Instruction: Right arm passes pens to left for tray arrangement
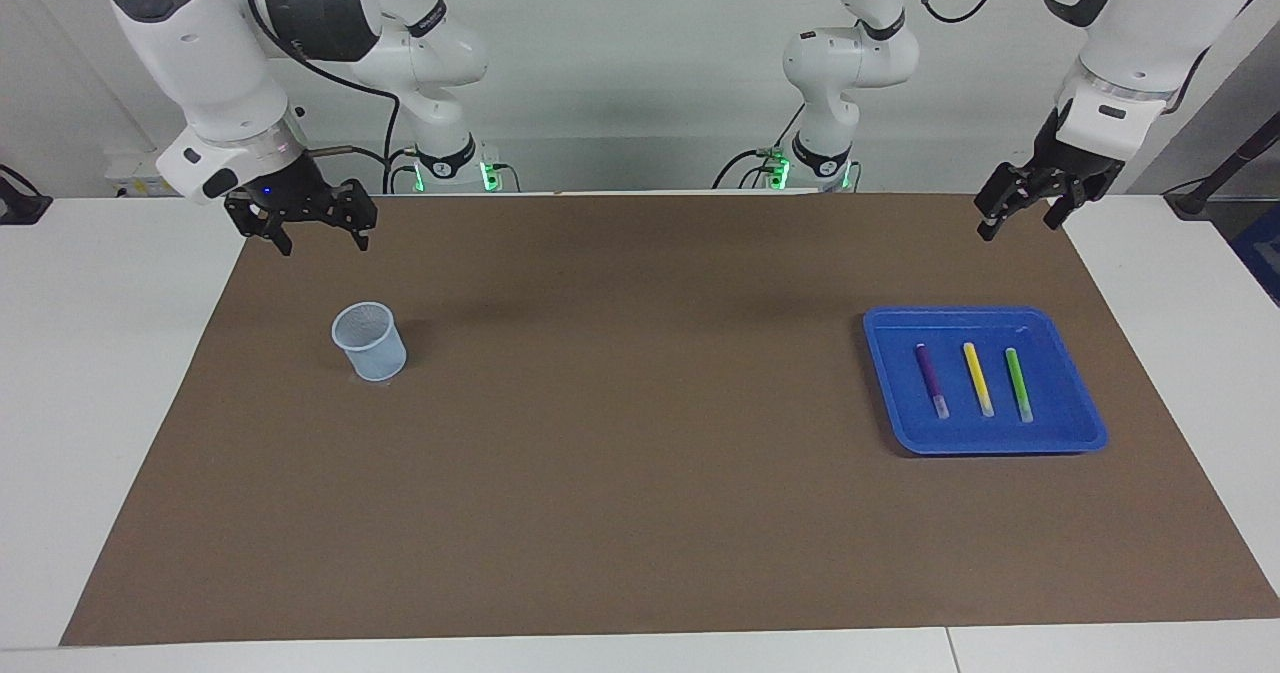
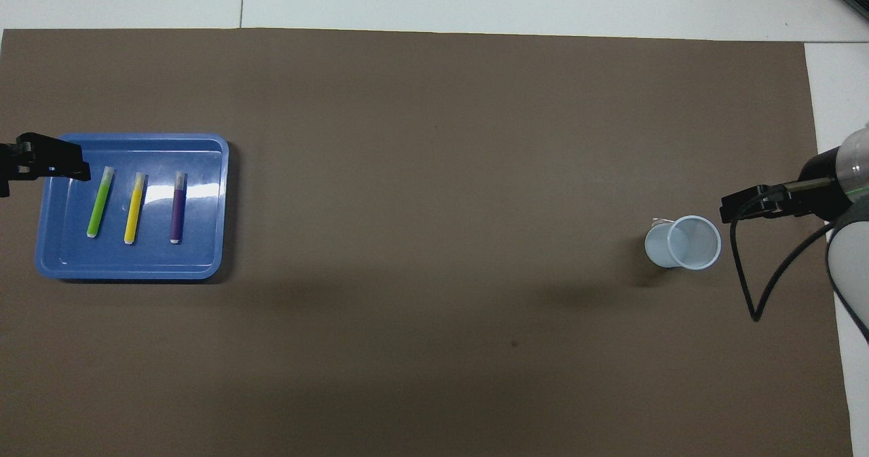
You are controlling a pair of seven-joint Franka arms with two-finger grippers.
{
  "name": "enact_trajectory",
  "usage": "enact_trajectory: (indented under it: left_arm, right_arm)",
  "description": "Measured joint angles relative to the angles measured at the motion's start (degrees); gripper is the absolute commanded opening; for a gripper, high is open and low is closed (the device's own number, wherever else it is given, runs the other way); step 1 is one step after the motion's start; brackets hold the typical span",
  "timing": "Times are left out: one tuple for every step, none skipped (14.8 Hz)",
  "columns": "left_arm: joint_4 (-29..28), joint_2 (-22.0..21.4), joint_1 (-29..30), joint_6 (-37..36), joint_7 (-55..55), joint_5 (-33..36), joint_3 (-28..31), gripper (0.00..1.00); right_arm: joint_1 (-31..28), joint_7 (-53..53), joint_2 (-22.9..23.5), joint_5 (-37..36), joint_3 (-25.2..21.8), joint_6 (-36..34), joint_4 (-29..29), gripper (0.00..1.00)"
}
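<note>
Tray: the shallow bright blue plastic tray sits flat on the big brown mat, toward my left arm's end of the table.
Pens: three slim marker pens lie in the tray, side by side, apart from each other.
Purple pen: the purple marker pen is the one closest to the middle of the table.
Yellow pen: the yellow marker pen lies between the other two.
Green pen: the green marker pen is closest to the table's end.
Cup: a small pale see-through mesh cup stands upright on the mat toward my right arm's end, well apart from the tray.
My left gripper: it hangs up in the air over the mat's edge, nearer to my base than the tray. Its jaws are spread apart and hold nothing.
My right gripper: it hangs up in the air over the mat's edge, near the cup but not touching it. Its jaws are spread wide and hold nothing.
</note>
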Motion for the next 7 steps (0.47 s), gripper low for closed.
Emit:
enact_trajectory:
  left_arm:
    - [0.00,0.00,0.00,-0.12,1.08,0.00,-0.02,1.00]
    - [0.00,0.00,0.05,-0.24,2.24,0.00,-0.01,1.00]
    - [0.00,0.00,0.17,-0.41,3.22,0.00,0.01,1.00]
    - [0.00,0.00,0.30,-0.60,3.87,0.00,0.00,1.00]
    - [0.00,0.00,0.38,-0.75,4.21,0.00,-0.04,1.00]
    - [0.00,0.00,0.42,-0.97,4.40,0.00,-0.10,1.00]
    - [0.00,0.00,0.44,-1.22,4.49,0.00,-0.14,1.00]
  right_arm:
    - [0.00,0.00,0.00,0.00,0.00,0.00,0.00,1.00]
    - [0.00,0.00,0.00,0.00,0.00,0.00,0.00,1.00]
    - [0.00,0.00,0.00,0.00,0.00,0.00,-0.01,1.00]
    - [0.00,0.00,0.01,0.00,0.00,0.00,-0.01,1.00]
    - [0.00,0.00,0.01,0.00,0.00,0.00,-0.01,1.00]
    - [0.00,0.00,0.01,0.00,0.00,0.00,-0.01,1.00]
    - [0.00,0.00,0.01,0.00,0.00,0.00,-0.01,1.00]
